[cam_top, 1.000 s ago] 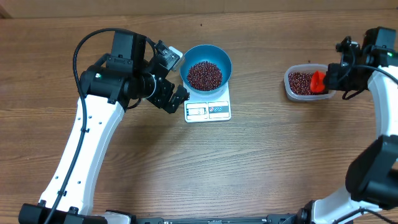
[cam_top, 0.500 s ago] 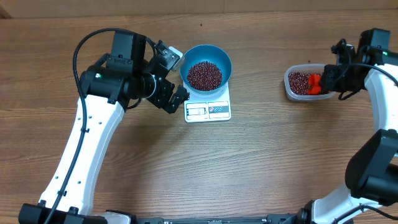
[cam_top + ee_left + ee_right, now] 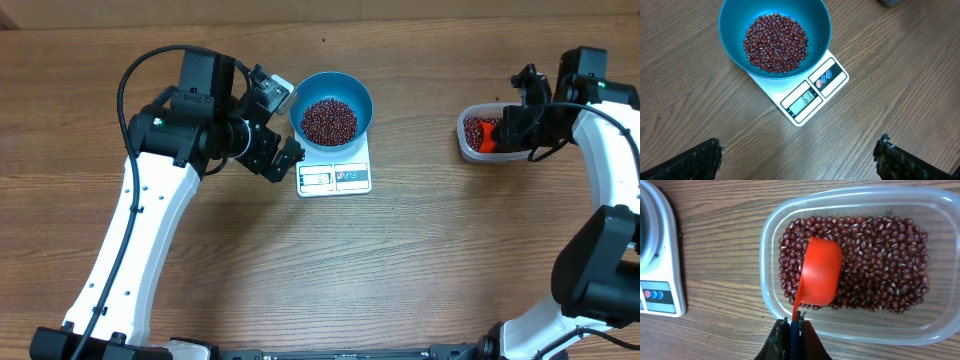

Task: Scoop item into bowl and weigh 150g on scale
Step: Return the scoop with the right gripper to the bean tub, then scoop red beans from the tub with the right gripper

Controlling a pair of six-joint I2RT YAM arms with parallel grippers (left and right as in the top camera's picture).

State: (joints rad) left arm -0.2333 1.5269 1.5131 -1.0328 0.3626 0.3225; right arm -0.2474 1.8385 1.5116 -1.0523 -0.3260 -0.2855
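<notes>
1. Two black fingertips, cut off by the bottom corners of the left wrist view, are all I see of my left end effector [image 3: 800,162]. They stand spread as wide as they go, with nothing between them but bare wood.
2. My right end effector [image 3: 794,330] is cropped by the bottom edge of its own view. Its jaws are pressed together on the thin handle of a red scoop [image 3: 817,272].
3. That scoop's cup lies over the beans [image 3: 880,260] in a clear plastic tub [image 3: 940,325]. It shows me only smooth red, so I cannot tell whether it holds any.
4. From overhead, my right arm covers part of the tub.
5. More beans form a maroon heap in the blue bowl [image 3: 735,20], whose top rim runs out of the left wrist view.
6. Sitting on the white scale [image 3: 812,97], the bowl hides most of the platform. Only the front panel shows.
7. On the display [image 3: 804,100] the digits are too faint to read with certainty.
8. Brown wood grain covers the surface [image 3: 400,270], which carries the scale and the tub well apart.
9. Beyond it, only a paler strip [image 3: 300,10] shows along the top of the overhead view.
</notes>
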